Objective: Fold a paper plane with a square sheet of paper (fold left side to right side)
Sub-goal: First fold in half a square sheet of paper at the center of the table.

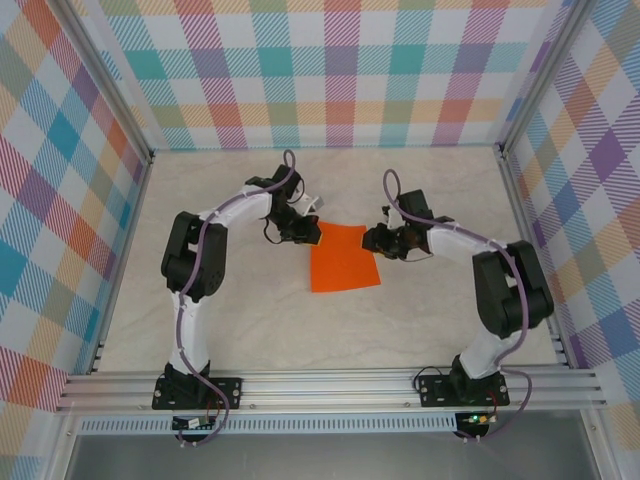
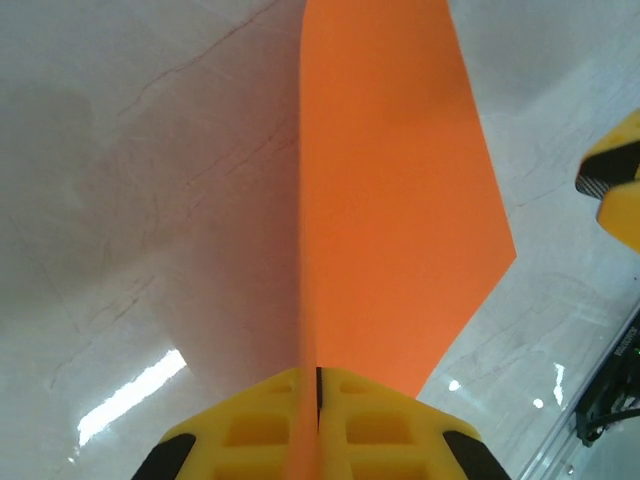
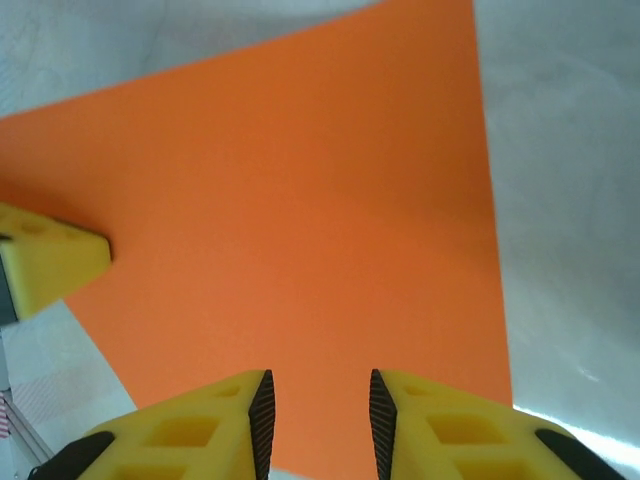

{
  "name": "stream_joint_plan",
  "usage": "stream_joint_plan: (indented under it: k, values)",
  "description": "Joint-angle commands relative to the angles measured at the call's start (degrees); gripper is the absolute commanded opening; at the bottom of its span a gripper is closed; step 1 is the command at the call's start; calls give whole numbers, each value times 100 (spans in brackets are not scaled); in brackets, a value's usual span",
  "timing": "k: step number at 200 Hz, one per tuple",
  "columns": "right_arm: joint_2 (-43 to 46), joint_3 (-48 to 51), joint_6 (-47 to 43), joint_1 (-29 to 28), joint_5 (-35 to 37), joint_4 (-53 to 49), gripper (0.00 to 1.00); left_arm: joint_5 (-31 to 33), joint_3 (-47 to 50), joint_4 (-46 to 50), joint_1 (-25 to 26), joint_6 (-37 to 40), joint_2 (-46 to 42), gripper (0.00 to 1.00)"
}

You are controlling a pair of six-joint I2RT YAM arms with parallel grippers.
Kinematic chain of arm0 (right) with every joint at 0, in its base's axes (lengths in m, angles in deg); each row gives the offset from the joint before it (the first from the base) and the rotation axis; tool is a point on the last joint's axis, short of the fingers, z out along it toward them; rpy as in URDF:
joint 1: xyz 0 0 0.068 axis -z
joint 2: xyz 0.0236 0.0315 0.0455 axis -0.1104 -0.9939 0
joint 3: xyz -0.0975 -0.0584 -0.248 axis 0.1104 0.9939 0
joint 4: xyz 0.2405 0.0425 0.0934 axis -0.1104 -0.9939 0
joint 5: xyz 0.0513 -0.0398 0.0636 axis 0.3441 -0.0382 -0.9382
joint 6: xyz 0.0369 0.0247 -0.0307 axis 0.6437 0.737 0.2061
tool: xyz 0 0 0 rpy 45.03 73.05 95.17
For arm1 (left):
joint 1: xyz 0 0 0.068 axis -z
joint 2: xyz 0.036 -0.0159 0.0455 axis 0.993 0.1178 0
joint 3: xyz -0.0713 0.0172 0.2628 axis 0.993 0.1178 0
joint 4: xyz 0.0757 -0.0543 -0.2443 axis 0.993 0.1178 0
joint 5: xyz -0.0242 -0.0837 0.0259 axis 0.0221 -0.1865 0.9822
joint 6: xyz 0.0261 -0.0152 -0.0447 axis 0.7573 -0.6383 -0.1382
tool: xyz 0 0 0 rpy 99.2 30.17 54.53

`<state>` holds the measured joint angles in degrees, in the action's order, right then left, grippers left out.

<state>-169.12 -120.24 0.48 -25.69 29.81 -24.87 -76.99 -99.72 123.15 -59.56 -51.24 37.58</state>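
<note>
The square sheet of paper is bright orange and lies near the middle of the table, uncreased as far as I can see. My left gripper is at its far left corner, shut on the sheet. In the left wrist view the paper's edge runs up between the closed yellow fingers. My right gripper is at the sheet's far right edge. Its jaws stand apart over the orange sheet, with nothing pinched between the ribbed pads.
The tabletop is pale marble-patterned, with checked walls on three sides and an aluminium rail at the near edge. A left fingertip shows in the right wrist view, and a right fingertip in the left wrist view.
</note>
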Motion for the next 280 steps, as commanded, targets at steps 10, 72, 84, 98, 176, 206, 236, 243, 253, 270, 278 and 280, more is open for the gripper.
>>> stream_joint_plan:
  k: [10,72,84,98,176,206,236,243,253,270,278,280]
  values:
    - [-678,-482,-102,-103,163,-45,29,34,-410,425,-83,139,238,0]
    - [-1152,-415,-199,-233,587,-464,26,-549,-564,305,-83,-258,253,14]
    - [-1161,-333,-180,-244,651,-475,26,-822,-461,86,-84,-549,212,23]
    - [-1163,-219,-150,-244,670,-449,26,-1167,-277,-369,-83,-1001,155,38]
    - [-1181,-56,-25,-244,386,19,27,-1986,144,-2391,28,-2915,297,49]
    - [-984,-21,34,-211,234,251,28,-1870,165,-2618,40,-3169,416,50]
    - [-847,-166,-48,-168,169,148,30,-1976,224,-3274,88,-3582,465,61]
    - [-887,-245,-90,-165,153,63,30,-1952,168,-3243,114,-3571,485,62]
    - [-938,-254,-89,-174,132,34,29,-1930,80,-3158,153,-3527,526,62]
    - [-959,-175,-25,-165,157,114,29,-1920,13,-3129,206,-3534,599,62]
    - [-935,-140,0,-158,165,143,29,-1890,3,-3129,216,-3538,626,62]
    - [-931,-132,1,-159,164,149,29,-1888,2,-3124,216,-3537,628,62]
